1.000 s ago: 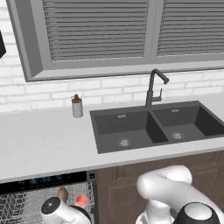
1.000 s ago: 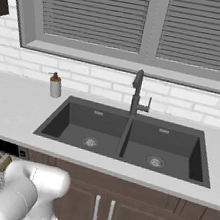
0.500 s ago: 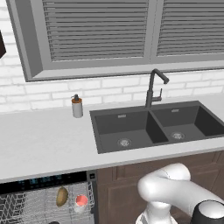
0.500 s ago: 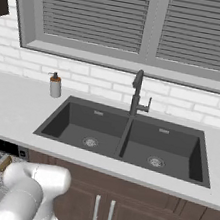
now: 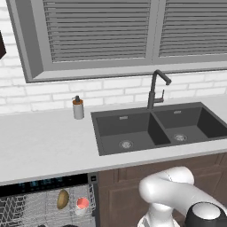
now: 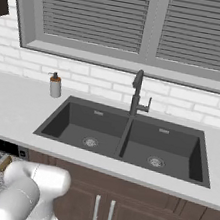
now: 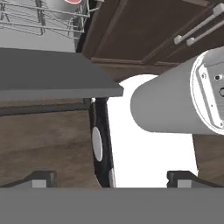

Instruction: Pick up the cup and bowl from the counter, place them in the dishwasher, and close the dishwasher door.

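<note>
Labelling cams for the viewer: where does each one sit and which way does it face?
Left base view: behind the arm on its left, looking forward and down at the counter, sink and dishwasher; white arm at lower right.
Right base view: behind on its right, same counter and sink; arm at lower left.
Hand view: on the hand, low, facing the lowered dishwasher door; open claw at the bottom.
Shared: both base views show the soap dispenser and faucet.

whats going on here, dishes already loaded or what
Looks like loading is done. The cup and the bowl sit in the rack of the open dishwasher under the counter. The dishwasher door is folded down, not yet shut. The arm is low beside it, its pincer open and empty, so closing the door is probably next.
</note>
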Motion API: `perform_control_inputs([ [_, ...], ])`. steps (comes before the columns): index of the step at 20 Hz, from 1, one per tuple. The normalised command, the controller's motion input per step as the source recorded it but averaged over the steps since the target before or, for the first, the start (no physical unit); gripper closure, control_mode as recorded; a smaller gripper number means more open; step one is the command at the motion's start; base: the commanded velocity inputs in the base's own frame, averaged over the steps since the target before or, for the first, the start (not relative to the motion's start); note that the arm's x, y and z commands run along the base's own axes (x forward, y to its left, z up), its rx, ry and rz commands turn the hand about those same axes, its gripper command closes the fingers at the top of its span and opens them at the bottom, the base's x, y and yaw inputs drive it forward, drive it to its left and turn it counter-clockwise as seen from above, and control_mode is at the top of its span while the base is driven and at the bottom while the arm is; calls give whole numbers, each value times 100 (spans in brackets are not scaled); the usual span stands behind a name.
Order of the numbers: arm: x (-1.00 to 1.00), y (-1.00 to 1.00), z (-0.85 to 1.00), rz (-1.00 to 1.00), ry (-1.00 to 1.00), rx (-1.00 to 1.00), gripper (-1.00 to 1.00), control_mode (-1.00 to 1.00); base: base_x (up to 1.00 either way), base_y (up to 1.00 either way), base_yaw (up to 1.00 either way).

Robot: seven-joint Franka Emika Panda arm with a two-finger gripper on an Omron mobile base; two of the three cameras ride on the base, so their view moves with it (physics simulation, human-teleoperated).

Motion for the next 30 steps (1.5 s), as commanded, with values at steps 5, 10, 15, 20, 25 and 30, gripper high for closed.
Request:
perform_control_inputs([
  [5, -8, 32, 0, 47, 1, -48, -100, -100, 0, 0, 0],
  [10, -21, 9, 0, 45, 0, -53, -100, -100, 0, 0, 0],
  [15, -9, 0, -3, 39, -6, -46, -100, -100, 0, 0, 0],
  [20, -11, -26, -40, 33, -15, -26, -100, -100, 0, 0, 0],
  [25, 0, -45, -46, 28, -16, -13, -100, -100, 0, 0, 0],
  [30, 0, -8, -41, 21, -12, -9, -100, -100, 0, 0, 0],
])
